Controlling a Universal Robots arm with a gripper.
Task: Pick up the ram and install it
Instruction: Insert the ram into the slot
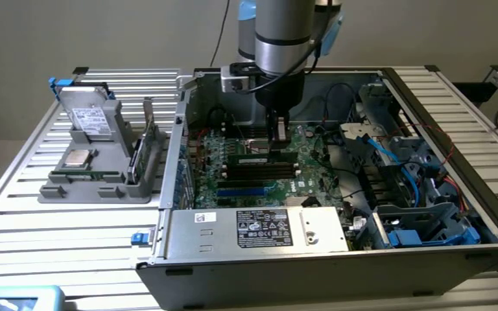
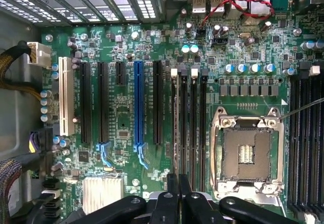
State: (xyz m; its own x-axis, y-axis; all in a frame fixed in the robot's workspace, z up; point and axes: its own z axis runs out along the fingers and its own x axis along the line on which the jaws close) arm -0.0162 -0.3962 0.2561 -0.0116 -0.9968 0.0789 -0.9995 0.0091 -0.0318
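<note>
Slatted table, open PC case: gripper touching ram at motherboard slots.

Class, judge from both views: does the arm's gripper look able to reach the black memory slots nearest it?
Probably yes. The computer case is open on top, and the gripper hangs inside it just above the memory slots, the ram at its tip; nothing stands between them.

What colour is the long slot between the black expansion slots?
Blue slot, clearest in the wrist view.

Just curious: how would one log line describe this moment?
tool: low over motherboard | ram: at black slots beneath tool | case: open
</note>
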